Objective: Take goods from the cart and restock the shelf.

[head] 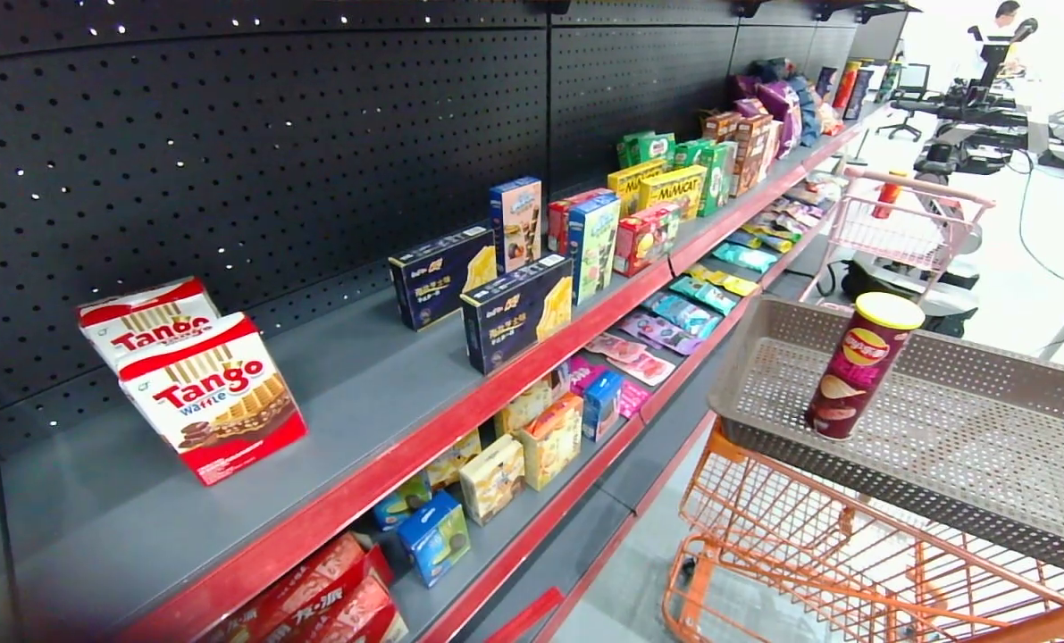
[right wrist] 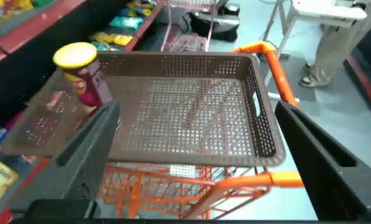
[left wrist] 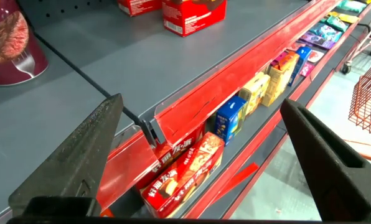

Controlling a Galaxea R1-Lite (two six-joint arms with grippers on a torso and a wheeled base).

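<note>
Jaws on both arms stand wide apart with nothing between them. The left gripper point(left wrist: 201, 106) hangs over the red front edge of the shelf point(left wrist: 111, 68), above the top board and the row of red packets point(left wrist: 179, 174) one level down. The right gripper point(right wrist: 198, 109) hangs over the brown basket point(right wrist: 263, 118) that sits on top of the orange cart point(right wrist: 276, 81).

In that basket one chip can point(right wrist: 83, 78) with a yellow lid stands upright near the corner closest to the shelf, and the perforated floor around it is bare. It looks to be the only item on the cart waiting to be moved.

On the top board, two red-and-white wafer boxes point(head: 214, 397) stand well apart from the dark blue boxes point(head: 514, 313), with open grey board between and in front of them. A dark red tub point(left wrist: 11, 43) stands on the board near the left gripper; whether it came from the cart I cannot tell.

My reading is that the job is close to its last round: the can has not yet been picked up, and grasping it, carrying it across and setting it on the board are all left to do.
</note>
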